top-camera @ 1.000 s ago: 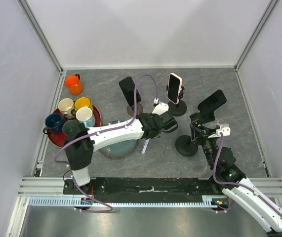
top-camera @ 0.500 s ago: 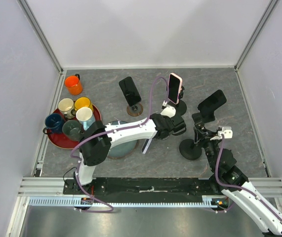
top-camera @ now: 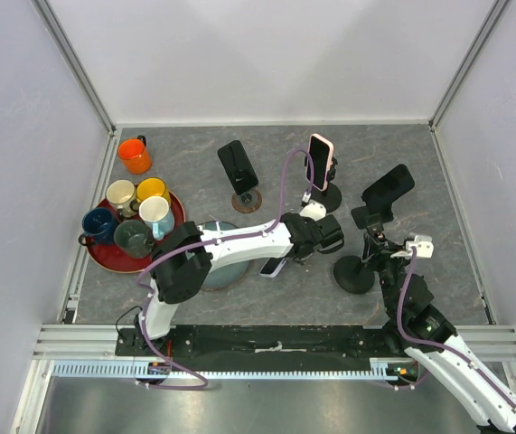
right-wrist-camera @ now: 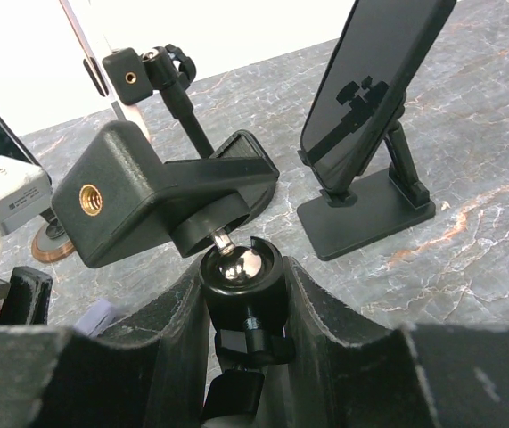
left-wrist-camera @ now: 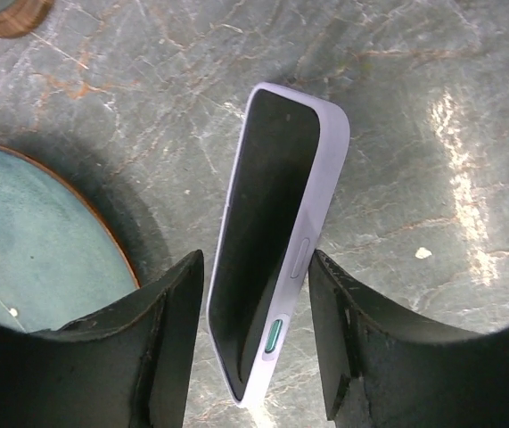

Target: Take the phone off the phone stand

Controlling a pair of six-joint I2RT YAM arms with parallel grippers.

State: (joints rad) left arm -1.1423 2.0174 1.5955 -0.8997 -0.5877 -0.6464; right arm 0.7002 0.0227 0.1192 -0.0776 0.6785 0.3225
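A lavender phone (left-wrist-camera: 272, 241) with a dark screen lies tilted on the grey table between the fingers of my left gripper (left-wrist-camera: 256, 267), which is open with small gaps on both sides. In the top view the phone (top-camera: 273, 267) rests just right of the teal plate, at my left gripper (top-camera: 286, 256). My right gripper (right-wrist-camera: 241, 285) is shut on the ball-joint stem (right-wrist-camera: 239, 267) of the black phone stand (top-camera: 355, 273). The stand's clamp head (right-wrist-camera: 147, 192) is tilted and holds nothing.
A teal plate (top-camera: 217, 267) lies left of the phone. Behind stand a pink phone on a stand (top-camera: 319, 161), a black phone on a wooden base (top-camera: 237, 165) and a black phone on a flat stand (top-camera: 388, 188). A red tray (top-camera: 178, 215) of mugs and an orange mug (top-camera: 134, 154) sit far left.
My left gripper has moved right and lower with the lavender phone, which went from edge-on to lying on the table. The right gripper shifted the stand slightly right.
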